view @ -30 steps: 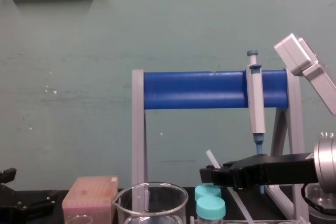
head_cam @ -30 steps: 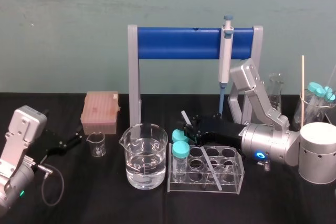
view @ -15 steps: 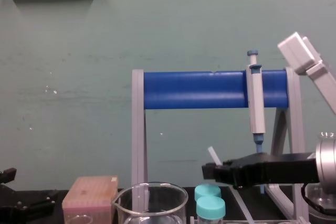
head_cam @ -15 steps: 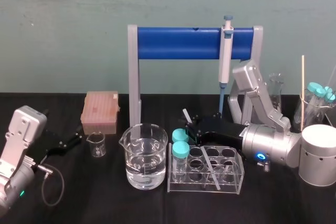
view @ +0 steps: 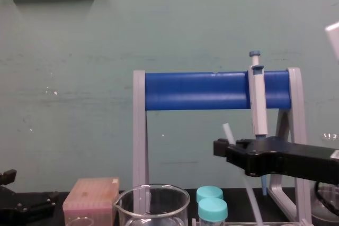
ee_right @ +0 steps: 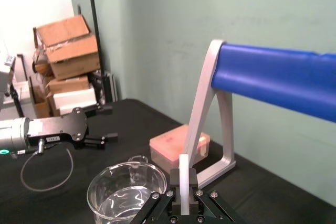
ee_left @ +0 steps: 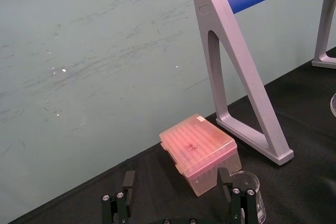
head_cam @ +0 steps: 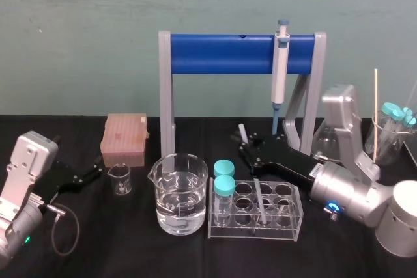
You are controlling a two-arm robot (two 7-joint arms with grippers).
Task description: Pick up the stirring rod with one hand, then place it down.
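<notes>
a lab: pipette [head_cam: 280,69] hanging on a blue stand [head_cam: 221,54], glass beaker [head_cam: 180,193], tube rack [head_cam: 257,209] and pink tip box [head_cam: 124,138] on a black table [head_cam: 98,242].

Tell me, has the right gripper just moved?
Yes. The right gripper, shut on the rod, rose and shifted right, closer to the pipette. The left gripper idles, far left.

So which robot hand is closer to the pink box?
The left. The left gripper is open, just to the left of the pink box. The right gripper is far off past the beaker, shut on the stirring rod.
</notes>
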